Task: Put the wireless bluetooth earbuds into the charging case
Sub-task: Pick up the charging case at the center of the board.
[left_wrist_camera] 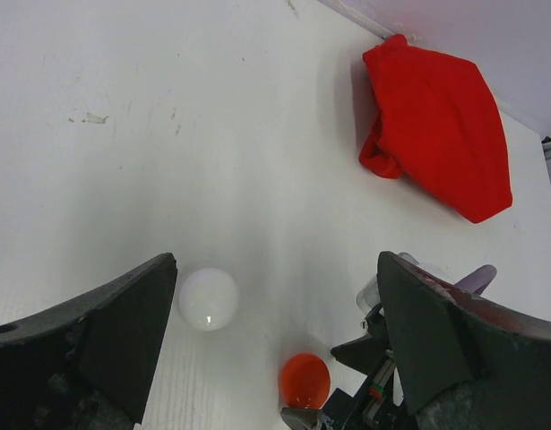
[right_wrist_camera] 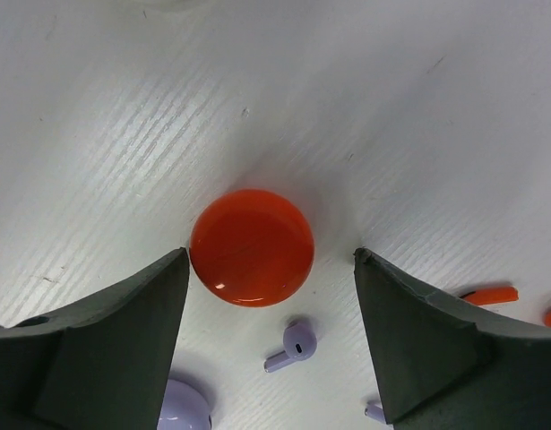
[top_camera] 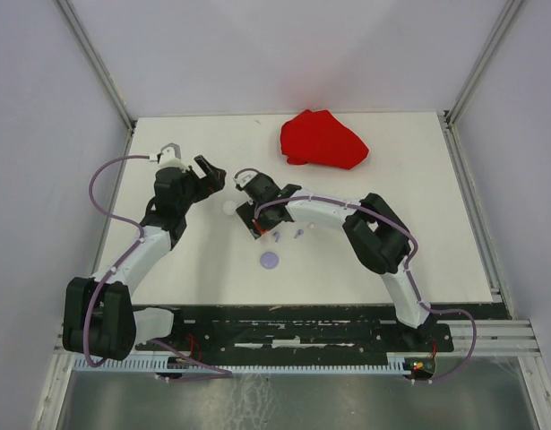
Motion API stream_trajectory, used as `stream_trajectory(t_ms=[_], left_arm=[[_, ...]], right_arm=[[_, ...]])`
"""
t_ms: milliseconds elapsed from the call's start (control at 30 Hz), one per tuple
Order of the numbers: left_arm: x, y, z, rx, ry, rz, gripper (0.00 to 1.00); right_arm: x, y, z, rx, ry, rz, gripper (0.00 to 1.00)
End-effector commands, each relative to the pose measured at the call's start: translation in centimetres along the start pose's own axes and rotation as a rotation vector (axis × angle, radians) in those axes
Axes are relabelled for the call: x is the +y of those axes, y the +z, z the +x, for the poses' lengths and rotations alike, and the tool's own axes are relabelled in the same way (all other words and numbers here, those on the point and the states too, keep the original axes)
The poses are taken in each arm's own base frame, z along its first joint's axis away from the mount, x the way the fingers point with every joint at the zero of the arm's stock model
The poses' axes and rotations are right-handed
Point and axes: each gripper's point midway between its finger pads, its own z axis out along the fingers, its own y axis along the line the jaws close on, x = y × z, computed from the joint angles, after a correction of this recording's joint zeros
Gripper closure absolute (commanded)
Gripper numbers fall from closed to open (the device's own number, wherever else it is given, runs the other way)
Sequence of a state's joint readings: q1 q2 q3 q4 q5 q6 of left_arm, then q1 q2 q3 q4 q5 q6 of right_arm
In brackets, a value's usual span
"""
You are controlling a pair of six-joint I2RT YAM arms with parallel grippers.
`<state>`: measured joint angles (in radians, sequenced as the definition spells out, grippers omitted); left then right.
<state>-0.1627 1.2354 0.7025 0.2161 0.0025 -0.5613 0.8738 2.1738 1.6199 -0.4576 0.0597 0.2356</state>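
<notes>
Earbuds (right_wrist_camera: 291,345) lie loose on the desk (right_wrist_camera: 391,107), one lilac just to the right of the red case (right_wrist_camera: 251,247), which sits within the right gripper (right_wrist_camera: 271,255), jaws open; the left gripper (left_wrist_camera: 277,258), also open, hovers farther off.

No writing, label, brand or number is legible anywhere

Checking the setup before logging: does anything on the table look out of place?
A crumpled red cloth lies near the table's far edge, unrelated to earbuds. A lilac earbud lies loose beside the orange round case.
</notes>
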Motion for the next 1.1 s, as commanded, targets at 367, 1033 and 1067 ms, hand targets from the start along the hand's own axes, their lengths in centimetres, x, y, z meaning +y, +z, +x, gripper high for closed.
stream_trajectory(t_ms=[367,1033,1067], left_arm=[[-1.3,0.1,-1.9,-0.045,-0.041,0.036,0.02],[-1.8,0.2,-2.2,-0.04,-0.04,0.055,0.06],[-1.7,0.2,-2.2,-0.039,-0.04,0.054,0.06]], right_arm=[[1.1,-0.8,1.5,0.039,-0.149,-0.015,0.26],[-0.2,-0.3,2.3,0.069,-0.231,0.04,0.38],[-0.3,-0.3,2.2,0.066,-0.231,0.043,0.39]])
